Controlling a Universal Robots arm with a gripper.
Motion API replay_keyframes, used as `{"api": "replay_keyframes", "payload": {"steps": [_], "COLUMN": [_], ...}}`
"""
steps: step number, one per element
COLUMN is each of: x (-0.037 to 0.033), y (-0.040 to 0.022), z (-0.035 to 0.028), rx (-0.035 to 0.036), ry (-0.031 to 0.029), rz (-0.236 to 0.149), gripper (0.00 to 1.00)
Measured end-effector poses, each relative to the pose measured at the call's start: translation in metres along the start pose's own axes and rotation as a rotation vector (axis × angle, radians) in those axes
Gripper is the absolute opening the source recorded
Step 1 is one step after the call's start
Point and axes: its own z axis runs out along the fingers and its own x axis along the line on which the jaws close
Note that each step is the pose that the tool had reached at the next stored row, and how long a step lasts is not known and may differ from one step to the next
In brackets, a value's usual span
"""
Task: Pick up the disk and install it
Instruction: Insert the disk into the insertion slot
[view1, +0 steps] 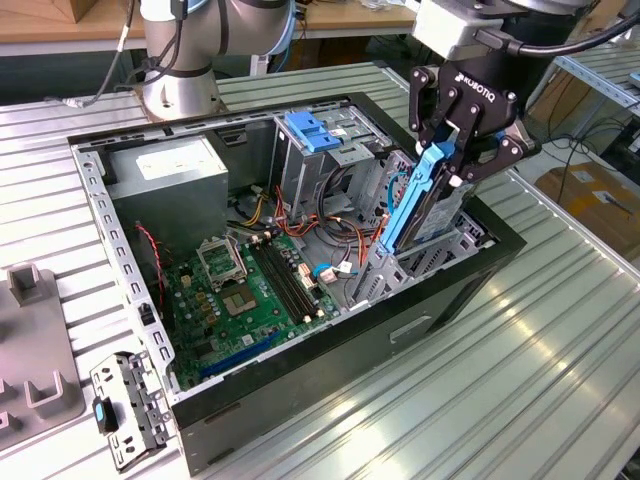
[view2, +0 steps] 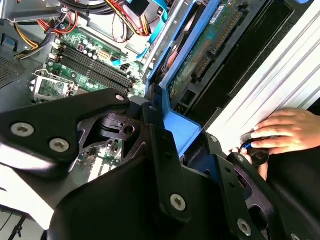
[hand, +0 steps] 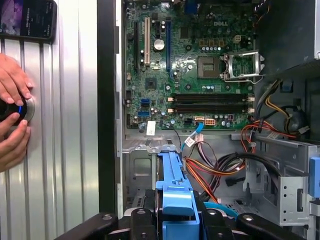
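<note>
A ribbed aluminium bench (view1: 560, 330) carries an open computer case (view1: 330, 350) lying on its side, its green motherboard (view1: 250, 290) facing up. A person's hand (view2: 282, 132) rests on a small round device on the bench beside the case.

The gripper (view1: 450, 165) hangs over the end of the case at the exterior view's right, its fingers clamped narrow across the upper end of the disk (view1: 415, 200). The disk stands on edge and about upright. Its long axis runs from the gripper about straight down, so the lower end dips into the metal drive bay (view1: 450, 250) at that corner of the case. One blue side rail faces the exterior camera. In the second wrist view the disk's (view2: 210, 45) green circuit side and connector row show beyond the fingers.

The disk lies straight below the gripper, along the gripper's own reach. To my eye it is entering the bay about straight down and is not yet seated. Orange and black cables (view1: 330, 225) lie close beside the bay, towards the motherboard.
</note>
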Motion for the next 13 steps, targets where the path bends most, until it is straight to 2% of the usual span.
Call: {"api": "replay_keyframes", "payload": {"steps": [3,11,13], "x": [0.0005,0.001,0.0011], "y": [0.0001,0.0002,0.0002], "z": [0.0065,0.0168,0.0176], "rx": [0.0,0.0,0.0], "ry": [0.0002,0.0002,0.0004], "rz": [0.0,0.0,0.0], "gripper": [0.37,0.37,0.37]}}
